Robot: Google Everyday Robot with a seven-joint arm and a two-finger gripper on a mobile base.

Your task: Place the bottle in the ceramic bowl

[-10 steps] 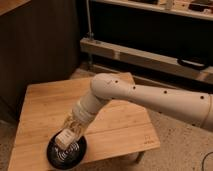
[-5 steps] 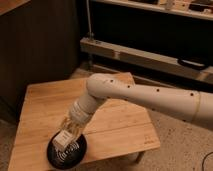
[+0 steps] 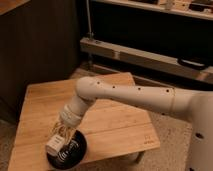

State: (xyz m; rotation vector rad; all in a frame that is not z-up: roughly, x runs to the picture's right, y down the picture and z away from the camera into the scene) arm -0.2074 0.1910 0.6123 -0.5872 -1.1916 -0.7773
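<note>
A dim room with dark cabinets and a metal shelf rail behind a low wooden table (image 3: 100, 117) on a speckled floor. A white robot arm (image 3: 135, 97) reaches in from the right and angles down toward the table's front left corner. There, the gripper (image 3: 61, 136) hangs just over the ceramic bowl (image 3: 67, 150), a shallow, glossy black dish near the table edge. Its fingers are closed around the bottle (image 3: 56, 144), a small pale bottle with a printed label, held low above the bowl's inside. Whether the bottle already touches the bowl cannot be told. The bottle looks light and stiff, probably smooth plastic; its squarish body offers the best hold. Nothing else is visible in the bowl.
</note>
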